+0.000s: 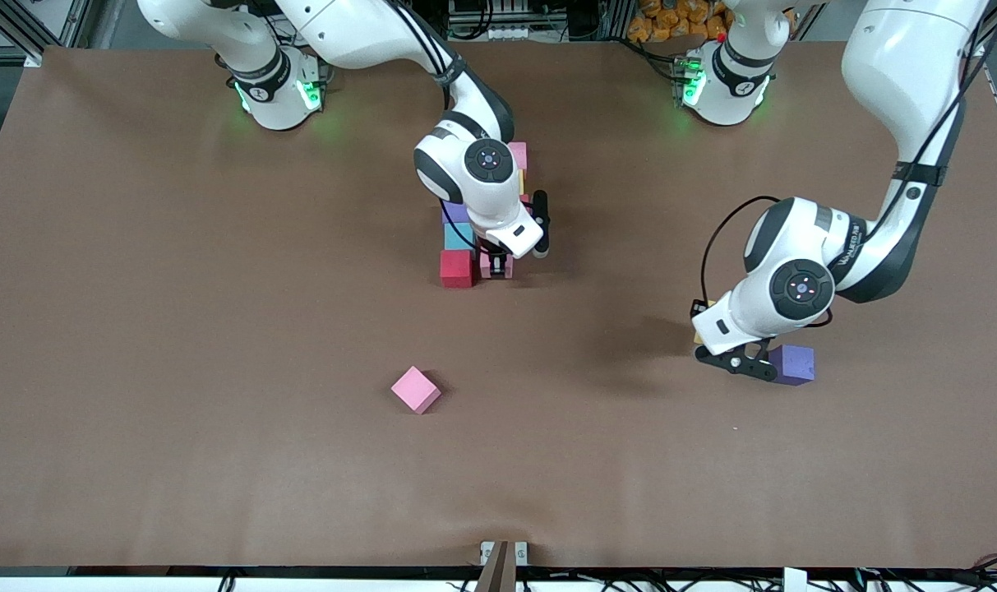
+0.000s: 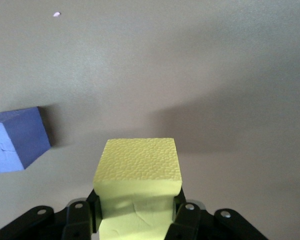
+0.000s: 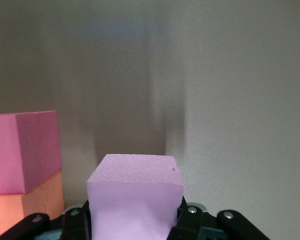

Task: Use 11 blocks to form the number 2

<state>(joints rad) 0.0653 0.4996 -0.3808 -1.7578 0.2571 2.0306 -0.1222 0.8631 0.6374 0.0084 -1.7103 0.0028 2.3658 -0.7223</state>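
My right tool [image 3: 135, 220]: clamped on a pink block [image 3: 135, 192], low at the near end of the number 2 [image 1: 483, 218], just beside the red block [image 1: 457, 267].
My left tool [image 2: 137, 215]: closed on a yellow block [image 2: 138, 187], over the counter [image 1: 219, 329] toward the left arm's end, just beside a purple block [image 1: 792, 364] that lies flat there.
Number 2: unfinished stack of cubes mid-counter, mostly hidden under my right arm; its long axis runs from the robots' bases toward the front camera; a pink cube at the base end, purple and light blue below it, red at the camera end.
Loose pink block [image 1: 416, 390]: alone, nearer the front camera than the digit, turned cornerwise.
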